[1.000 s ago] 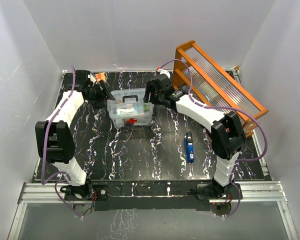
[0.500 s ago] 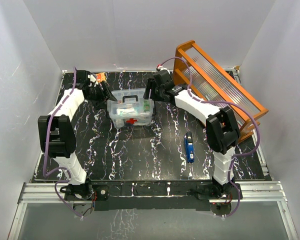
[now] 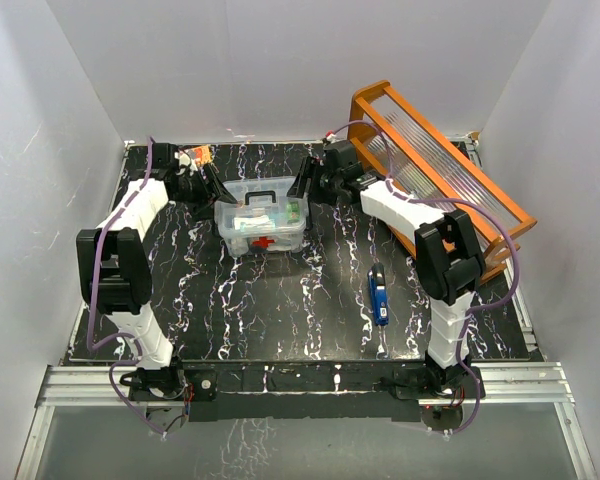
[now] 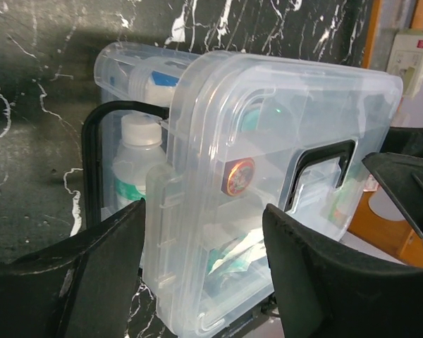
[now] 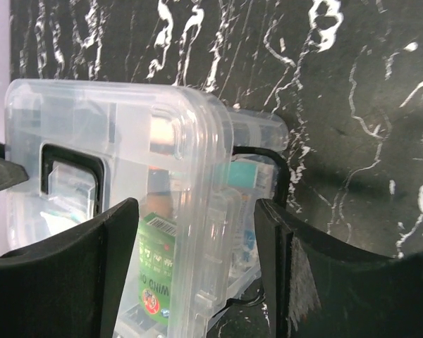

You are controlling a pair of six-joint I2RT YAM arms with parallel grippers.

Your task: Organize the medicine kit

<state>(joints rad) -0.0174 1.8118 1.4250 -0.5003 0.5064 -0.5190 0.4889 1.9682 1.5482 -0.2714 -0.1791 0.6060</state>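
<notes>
The medicine kit [image 3: 263,220] is a clear box with a red cross [image 3: 265,242] on its front. It stands at the table's back middle. Its clear lid [image 3: 262,197] with a dark handle lies on top. My left gripper [image 3: 213,188] is open at the kit's left end, and in the left wrist view [image 4: 204,274] the lid's edge [image 4: 197,211] lies between the jaws. My right gripper [image 3: 302,186] is open at the kit's right end, and in the right wrist view [image 5: 194,271] it straddles the lid's corner [image 5: 197,176]. A white bottle [image 4: 137,151] and a green carton [image 5: 151,282] show inside.
The large orange rack [image 3: 440,170] with ribbed clear panels leans at the back right, just behind my right arm. A blue object [image 3: 379,293] lies on the black marbled table [image 3: 280,310] to the right of centre. A small orange-and-white item [image 3: 198,153] lies at the back left.
Both arms have moved down a little. The grippers stay at the kit's ends. The kit has not moved.
</notes>
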